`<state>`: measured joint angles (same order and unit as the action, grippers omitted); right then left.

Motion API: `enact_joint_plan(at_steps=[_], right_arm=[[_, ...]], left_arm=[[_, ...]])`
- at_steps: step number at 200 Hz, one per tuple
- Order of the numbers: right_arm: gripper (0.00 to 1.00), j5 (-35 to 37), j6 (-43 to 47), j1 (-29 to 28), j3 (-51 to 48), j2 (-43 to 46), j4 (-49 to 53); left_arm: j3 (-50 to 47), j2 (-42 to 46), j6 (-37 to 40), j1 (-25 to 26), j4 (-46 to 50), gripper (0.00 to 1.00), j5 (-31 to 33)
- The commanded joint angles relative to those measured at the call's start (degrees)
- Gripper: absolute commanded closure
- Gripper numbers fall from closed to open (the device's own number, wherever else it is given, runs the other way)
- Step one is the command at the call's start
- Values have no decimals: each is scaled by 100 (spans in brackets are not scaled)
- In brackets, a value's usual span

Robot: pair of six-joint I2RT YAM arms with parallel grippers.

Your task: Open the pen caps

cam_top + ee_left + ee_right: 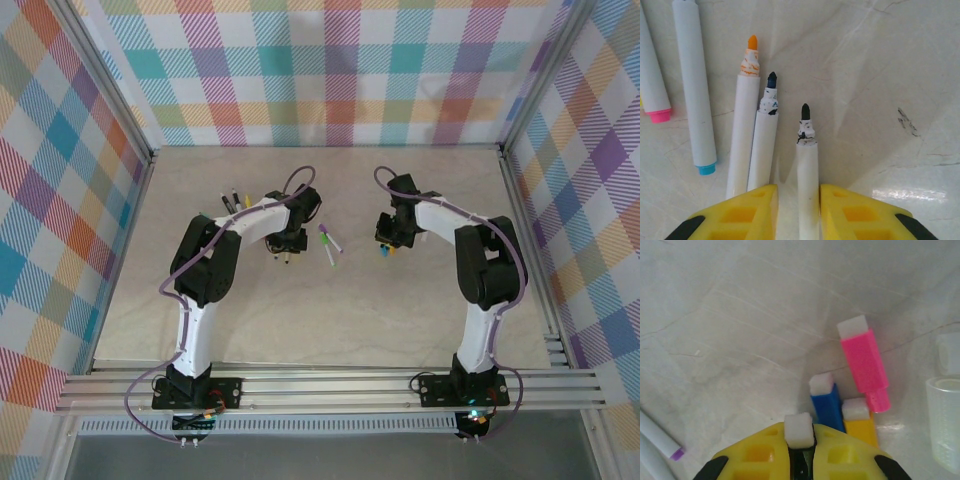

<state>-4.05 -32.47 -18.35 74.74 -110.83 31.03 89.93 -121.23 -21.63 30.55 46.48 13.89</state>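
Observation:
In the left wrist view a white pen with a bare black tip lies between the yellow fingers of my left gripper. It touches the right finger, and a gap shows on its left, so the gripper is open. Beside it lie uncapped orange-tipped and dark-blue-tipped pens. My right gripper is slightly open around a black cap with a white end. Blue, yellow and pink caps lie on the table just ahead of it. From above, both grippers sit low over the table.
Two white pens, with pink and blue ends, lie at the left. Purple and green pens lie between the arms, and more pens behind the left arm. Clear plastic tubes stand at the right. A purple-ended pen lies at lower left.

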Motion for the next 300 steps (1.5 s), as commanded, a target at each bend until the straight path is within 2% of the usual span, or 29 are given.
enact_joint_plan(at_steps=[1,45,92,159,219,246,300], right_arm=[[86,243,51,2,84,-96,287],[88,309,145,-60,46,-57,357],[91,650,341,-512,85,341,459],[88,1064,347,-696,569,-143,942],[87,1249,433,-696,471,-356,1002],[86,1334,414,-693,392,-376,989],[79,1379,366,-689,252,-176,958]], left_arm=[[168,149,-15,-66,266,72,203],[219,316,4,-57,333,72,147],[148,446,-24,-33,296,73,65],[56,554,-109,56,165,69,-175],[-277,784,-751,265,-699,63,-1045],[-206,604,-1088,450,-1034,59,-1309],[622,-244,-1434,833,-688,57,-1026]])
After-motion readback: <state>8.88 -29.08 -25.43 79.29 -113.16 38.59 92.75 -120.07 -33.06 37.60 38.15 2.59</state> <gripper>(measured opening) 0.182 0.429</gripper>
